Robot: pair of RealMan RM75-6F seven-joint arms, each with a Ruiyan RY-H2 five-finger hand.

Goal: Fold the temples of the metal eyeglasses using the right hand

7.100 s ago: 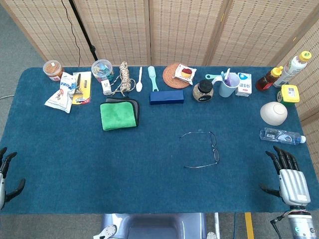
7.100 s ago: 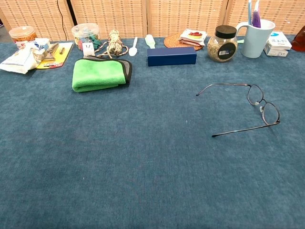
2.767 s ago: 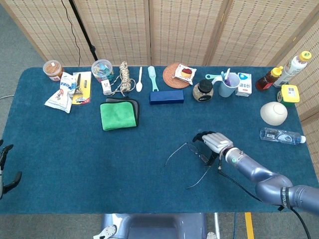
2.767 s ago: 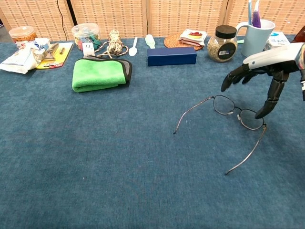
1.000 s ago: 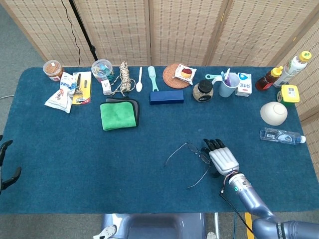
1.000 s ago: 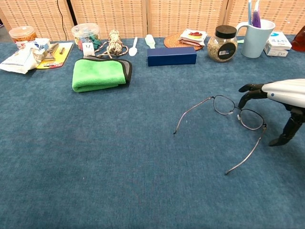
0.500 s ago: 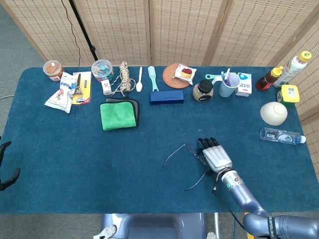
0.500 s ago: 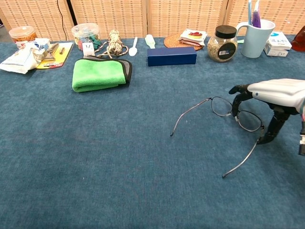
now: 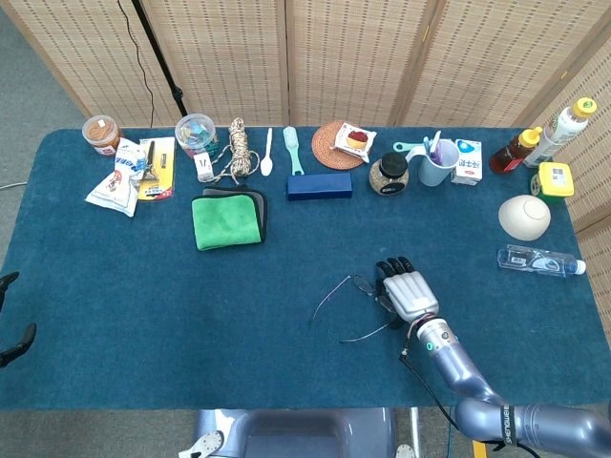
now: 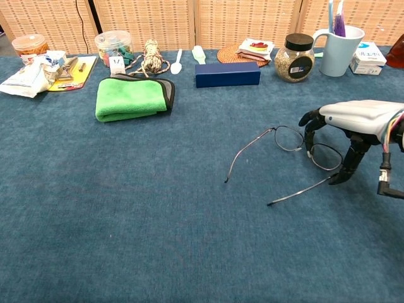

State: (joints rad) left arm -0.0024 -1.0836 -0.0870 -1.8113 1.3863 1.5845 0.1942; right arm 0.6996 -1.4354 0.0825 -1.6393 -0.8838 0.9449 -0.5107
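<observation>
The metal eyeglasses [image 10: 290, 138] lie open on the blue table [image 10: 126, 214], right of centre, and show smaller in the head view [image 9: 361, 282]. Their far temple [image 10: 249, 153] points toward the front left. The near temple [image 10: 300, 191] is angled leftward, partly swung in. My right hand [image 10: 353, 123] hovers over the right lens with its fingers curved down onto the frame and its thumb [image 10: 349, 165] against the near temple's hinge end. In the head view this hand [image 9: 408, 290] covers only part of the lenses. My left hand [image 9: 11, 339] sits at the table's front left edge, fingers apart, holding nothing.
A green cloth [image 10: 130, 98] and a blue case [image 10: 227, 74] lie further back. A jar [image 10: 294, 58], a mug [image 10: 338, 41] and small boxes line the far edge. A white bowl [image 9: 524, 217] and a lying water bottle [image 9: 539, 260] are at the right.
The thumb of my right hand has pushed the near temple, which has swung from pointing forward-left to lying nearly leftward. The whole eyeglasses slid slightly left. The left hand has barely moved.
</observation>
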